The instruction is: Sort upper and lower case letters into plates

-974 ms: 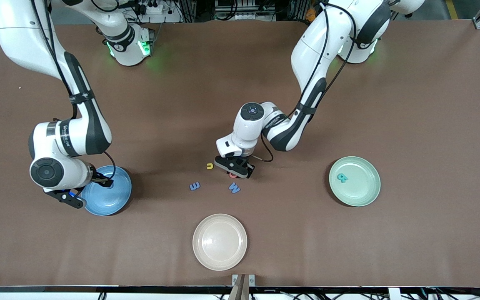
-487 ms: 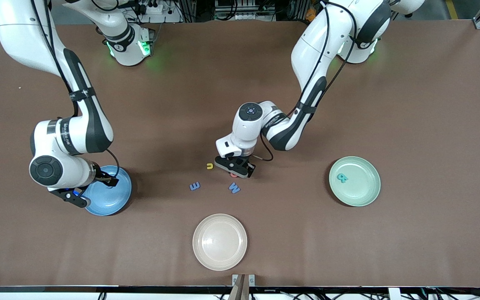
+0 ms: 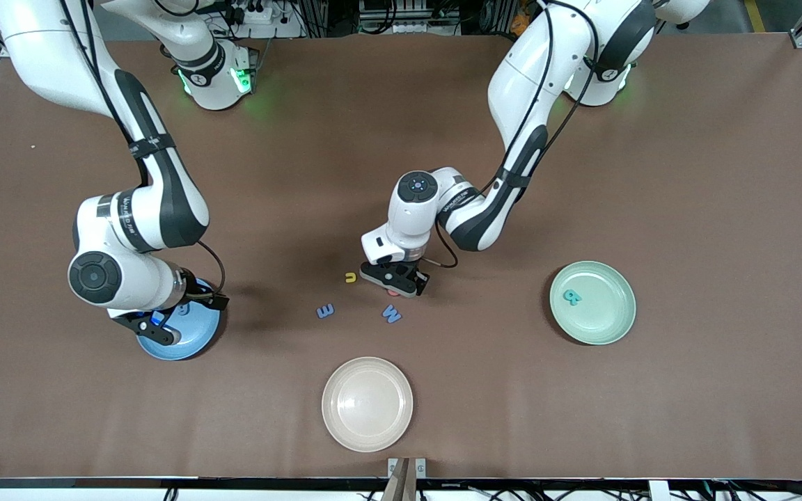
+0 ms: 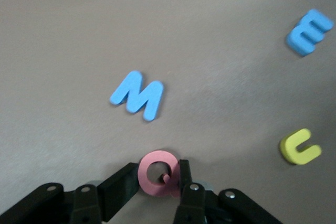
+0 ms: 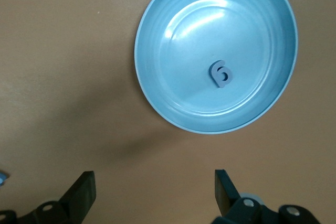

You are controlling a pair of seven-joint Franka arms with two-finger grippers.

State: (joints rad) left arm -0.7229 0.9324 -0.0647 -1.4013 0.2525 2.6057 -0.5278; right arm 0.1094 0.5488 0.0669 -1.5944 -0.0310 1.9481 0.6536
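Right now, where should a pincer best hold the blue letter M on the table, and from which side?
Probably from straight above, closing across the narrow middle of the blue letter M: it lies flat on the table, apart from the other letters.

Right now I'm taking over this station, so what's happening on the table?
The left gripper is down on the table, closed on a pink Q, with a blue M, blue E and yellow u lying loose nearby. The right gripper hangs open above the table beside the blue plate, which holds one small blue letter. The green plate holds a teal letter; the cream plate holds nothing.
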